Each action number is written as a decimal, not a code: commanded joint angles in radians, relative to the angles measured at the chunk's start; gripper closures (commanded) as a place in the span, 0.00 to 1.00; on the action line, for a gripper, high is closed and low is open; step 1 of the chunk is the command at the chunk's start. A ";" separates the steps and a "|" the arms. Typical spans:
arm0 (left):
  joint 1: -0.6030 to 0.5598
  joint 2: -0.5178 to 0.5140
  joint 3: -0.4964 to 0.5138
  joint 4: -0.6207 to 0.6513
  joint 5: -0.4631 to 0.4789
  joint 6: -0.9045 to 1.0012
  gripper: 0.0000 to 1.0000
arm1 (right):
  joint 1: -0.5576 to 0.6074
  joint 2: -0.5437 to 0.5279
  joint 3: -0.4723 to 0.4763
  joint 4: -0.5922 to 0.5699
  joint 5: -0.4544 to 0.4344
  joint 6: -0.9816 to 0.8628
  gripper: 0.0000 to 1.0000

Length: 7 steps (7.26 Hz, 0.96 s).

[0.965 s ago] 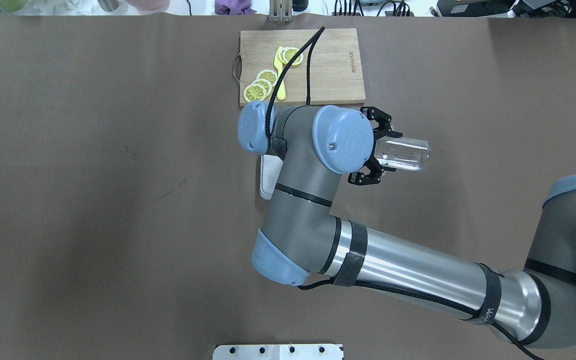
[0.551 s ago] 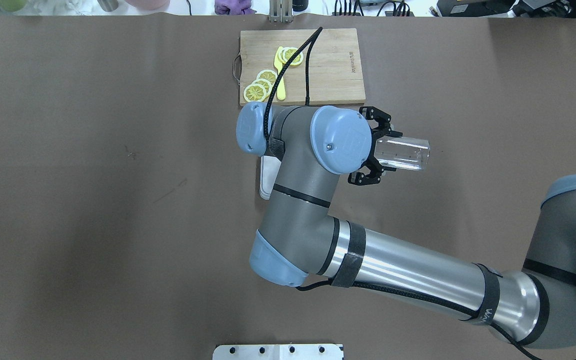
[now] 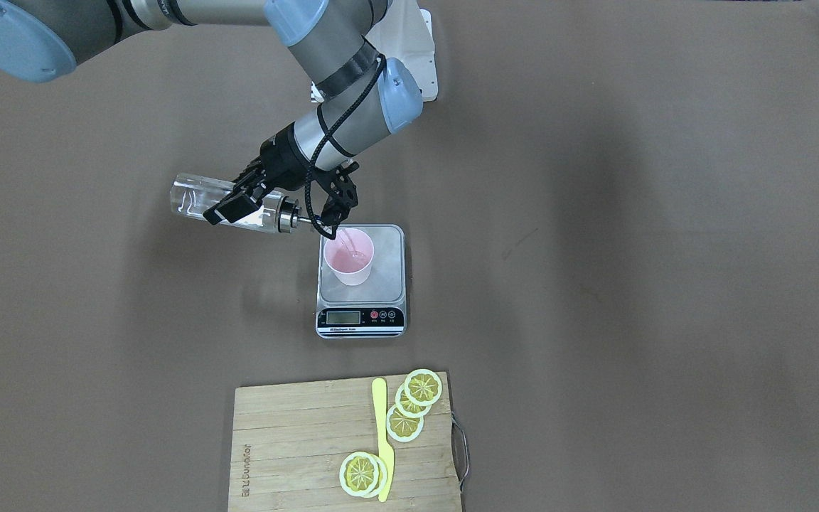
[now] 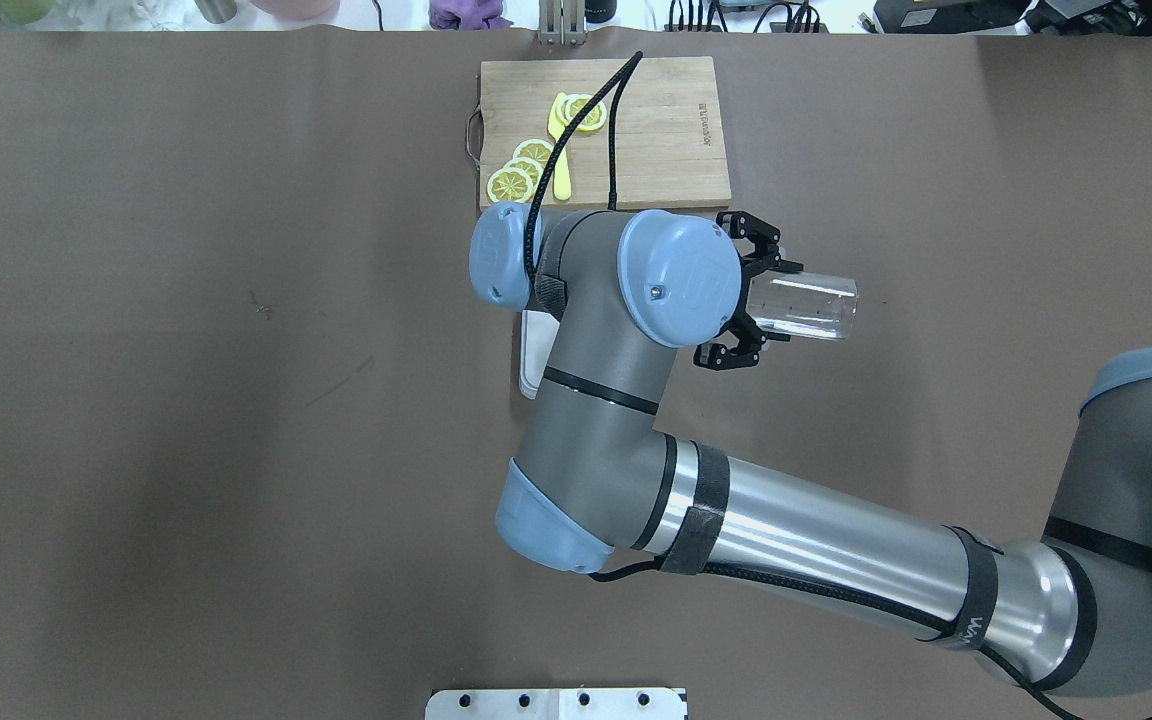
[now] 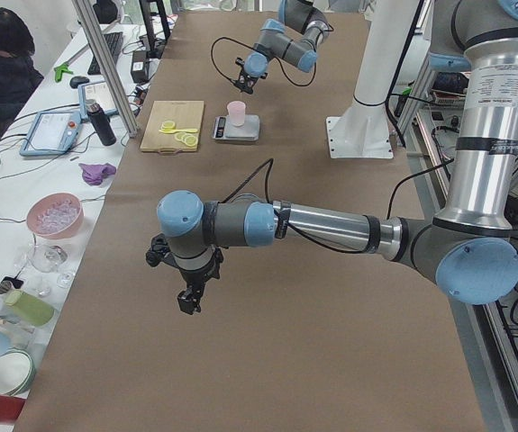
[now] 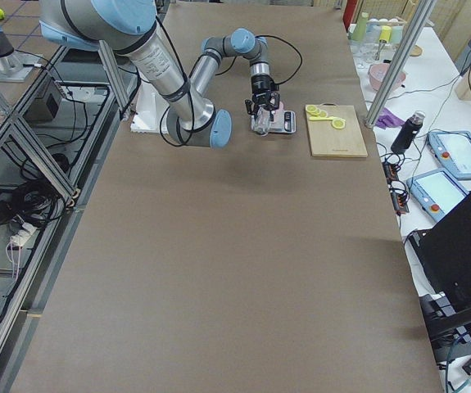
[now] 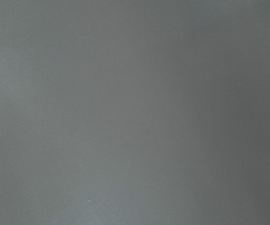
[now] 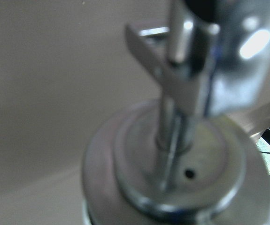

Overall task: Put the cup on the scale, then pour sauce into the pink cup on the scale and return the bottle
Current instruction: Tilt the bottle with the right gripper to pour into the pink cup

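Over the brown paper-covered table (image 4: 186,400), the grey right arm (image 4: 816,545) is drifting only slightly toward the robot's left compared with a second ago, while the bottle's base is staying almost where it was. I judge the pour is continuing, with the bottle's return yet to come. The left gripper (image 5: 186,301) is hanging above bare table, and it is spread wide open. The small rectangular steel-topped digital scale (image 3: 384,281) is sitting mid-width, just short of the wooden cutting board (image 3: 296,441) at the table's edge opposite the robot. The right gripper (image 3: 257,205) is pinching the slim clear glass bottle (image 3: 196,198) near its neck, holding it roughly level with the metal spout reaching the cup's rim. The pale pink tapered cup (image 3: 349,263) is standing upright on the platform's corner nearest the bottle, and a faint clear streak of sauce (image 3: 350,249) is showing inside it.
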 commanded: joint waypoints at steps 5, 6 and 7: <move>-0.002 0.000 -0.006 -0.002 0.000 0.000 0.02 | 0.007 0.000 0.029 0.035 0.011 0.002 1.00; -0.002 0.000 -0.006 -0.002 0.000 0.000 0.02 | 0.015 -0.004 0.044 0.075 0.029 0.002 1.00; 0.000 0.000 -0.004 -0.003 -0.023 0.000 0.02 | 0.032 -0.012 0.057 0.121 0.055 0.002 1.00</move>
